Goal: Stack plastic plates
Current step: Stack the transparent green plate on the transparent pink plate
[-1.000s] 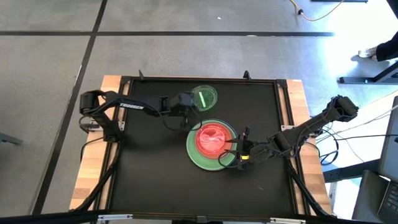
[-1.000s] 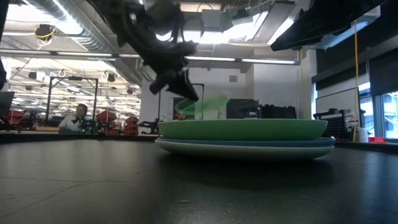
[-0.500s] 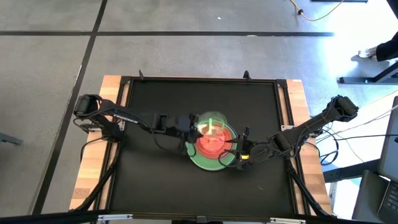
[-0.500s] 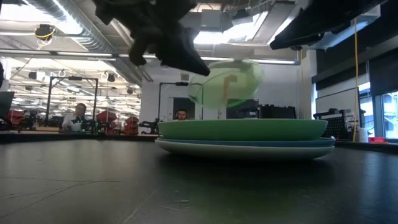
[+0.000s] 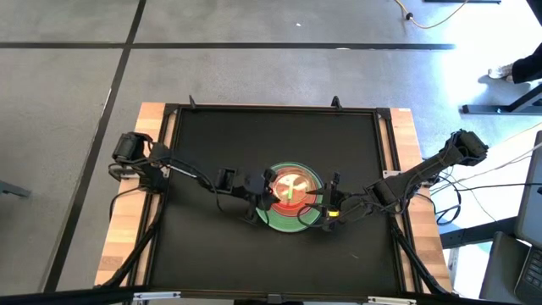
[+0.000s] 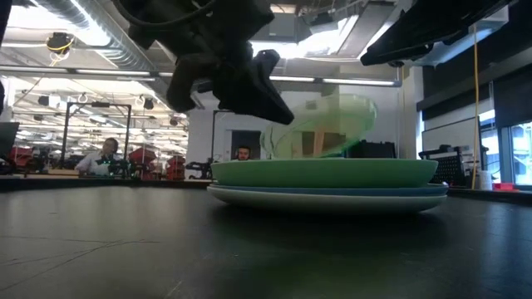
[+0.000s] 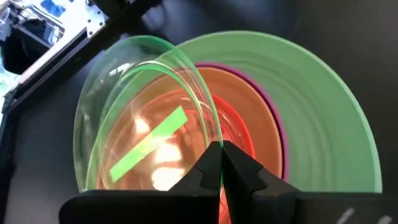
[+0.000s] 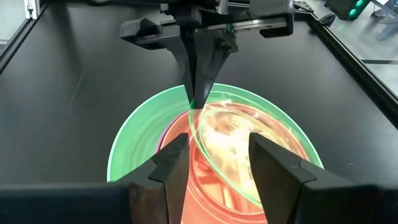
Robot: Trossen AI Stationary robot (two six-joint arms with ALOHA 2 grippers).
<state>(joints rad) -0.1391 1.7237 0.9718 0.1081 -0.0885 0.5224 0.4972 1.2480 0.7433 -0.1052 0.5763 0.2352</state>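
A stack of plates (image 5: 275, 216) sits mid-table: a large green plate (image 7: 323, 106) on a pale bluish one (image 6: 324, 193), with magenta (image 7: 278, 127) and orange (image 7: 252, 118) plates and a translucent red dish (image 8: 208, 180) on top. My left gripper (image 5: 264, 188) is shut on a translucent green dish with a bar mark (image 7: 143, 124), held tilted above the stack (image 6: 320, 124). My right gripper (image 8: 217, 158) is open at the stack's right side (image 5: 326, 203), its fingers over the rim there. My left gripper pinches the green dish's rim (image 7: 211, 127) between its two fingers, on the dish's left side. The fingers (image 8: 200, 74) come slanting down from the table's left. The dish is lifted clear and tilted, its free side raised over the stack.
The black table top (image 5: 212, 152) has a raised frame and wooden borders (image 5: 118, 246). Open table surface lies on all sides of the stack. In the low view, people sit in the room behind the table (image 6: 104, 154).
My left gripper has carried the green dish from the far part of the table toward the near edge, to above the stack. The dish has tipped from nearly flat to a steep tilt.
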